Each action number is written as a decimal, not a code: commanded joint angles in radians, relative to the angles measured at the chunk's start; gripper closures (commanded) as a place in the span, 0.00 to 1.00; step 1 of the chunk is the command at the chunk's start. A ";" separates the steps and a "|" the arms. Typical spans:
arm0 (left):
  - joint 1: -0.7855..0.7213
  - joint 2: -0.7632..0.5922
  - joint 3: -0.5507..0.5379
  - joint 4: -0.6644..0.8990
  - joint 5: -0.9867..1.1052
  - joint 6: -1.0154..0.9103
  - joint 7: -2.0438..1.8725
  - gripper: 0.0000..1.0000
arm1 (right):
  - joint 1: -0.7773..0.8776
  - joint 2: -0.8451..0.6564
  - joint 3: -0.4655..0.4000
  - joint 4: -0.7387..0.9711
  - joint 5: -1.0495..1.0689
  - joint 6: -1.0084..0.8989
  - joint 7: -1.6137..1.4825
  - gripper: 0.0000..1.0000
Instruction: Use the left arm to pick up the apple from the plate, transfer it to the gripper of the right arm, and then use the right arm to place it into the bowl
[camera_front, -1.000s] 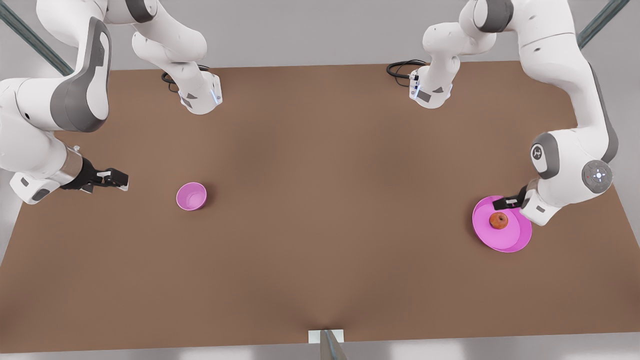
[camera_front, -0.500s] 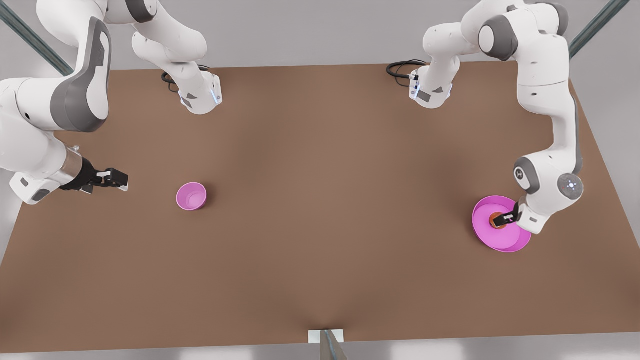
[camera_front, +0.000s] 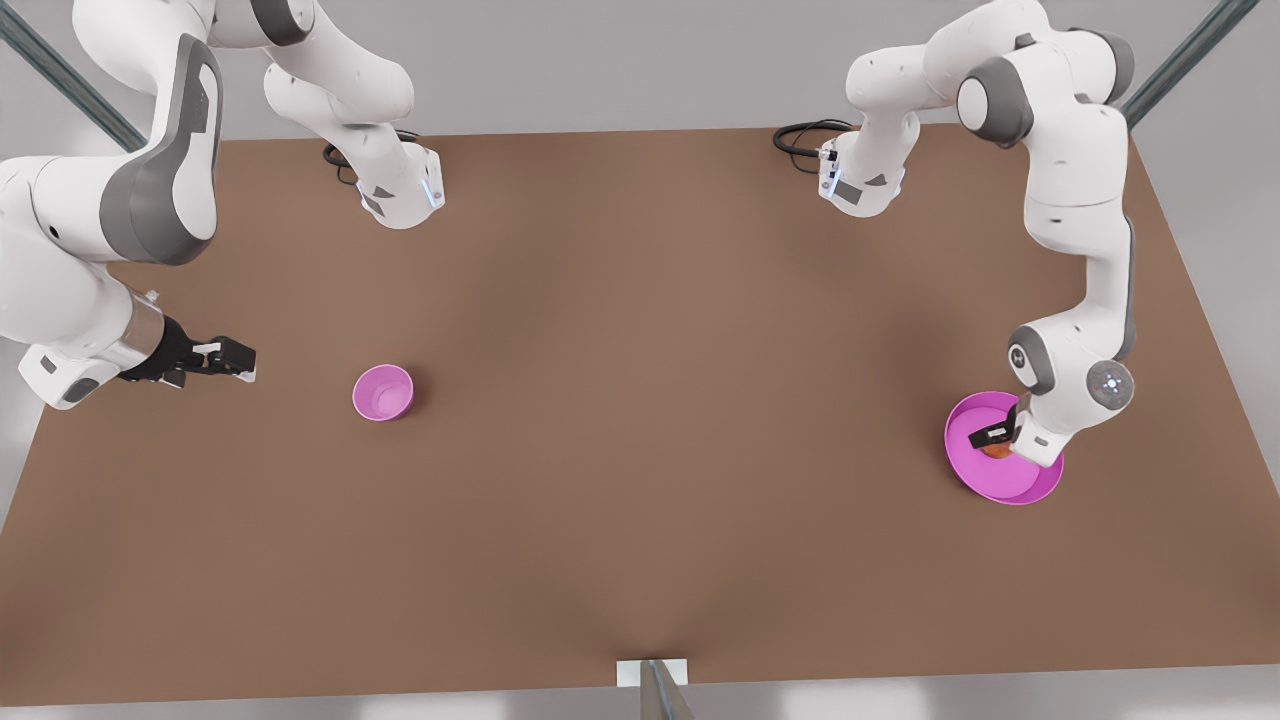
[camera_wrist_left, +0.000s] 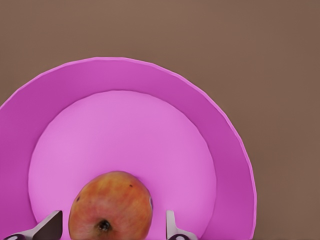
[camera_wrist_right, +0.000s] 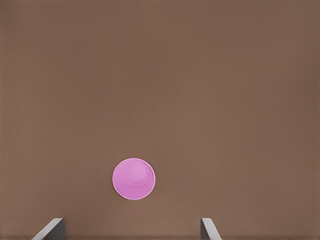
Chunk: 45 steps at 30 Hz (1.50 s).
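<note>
The red-orange apple (camera_wrist_left: 111, 207) lies on the wide pink plate (camera_wrist_left: 125, 135) at the front view's right. My left gripper (camera_wrist_left: 111, 231) is down over it, open, with one fingertip (camera_wrist_left: 52, 226) on each side of the apple and small gaps showing. In the front view the left gripper (camera_front: 994, 437) covers most of the apple (camera_front: 996, 451) on the plate (camera_front: 1003, 487). The small deep pink bowl (camera_front: 382, 392) stands at the front view's left. My right gripper (camera_front: 234, 358) waits open, above the table beside the bowl (camera_wrist_right: 133, 179).
The brown table (camera_front: 640, 420) stretches wide between bowl and plate. Both arm bases (camera_front: 400, 195) stand at the far edge with a black cable (camera_front: 800, 135) by each. A small white bracket (camera_front: 652, 672) sits at the near edge.
The left arm has swung and lowered its gripper from the plate's far rim down onto the apple, now straddling it. The right arm has not moved.
</note>
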 joint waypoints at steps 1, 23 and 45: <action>0.000 0.008 0.000 0.001 0.003 0.029 0.007 0.00 | 0.000 -0.001 0.001 0.000 0.001 0.000 -0.003 0.00; -0.036 -0.049 -0.069 0.120 0.005 0.032 0.096 0.33 | 0.000 -0.001 0.000 0.000 0.001 0.000 -0.003 0.00; -0.421 0.407 -0.658 0.812 -1.403 -0.129 2.046 0.33 | -0.055 0.220 0.000 -0.055 0.889 0.047 0.041 0.00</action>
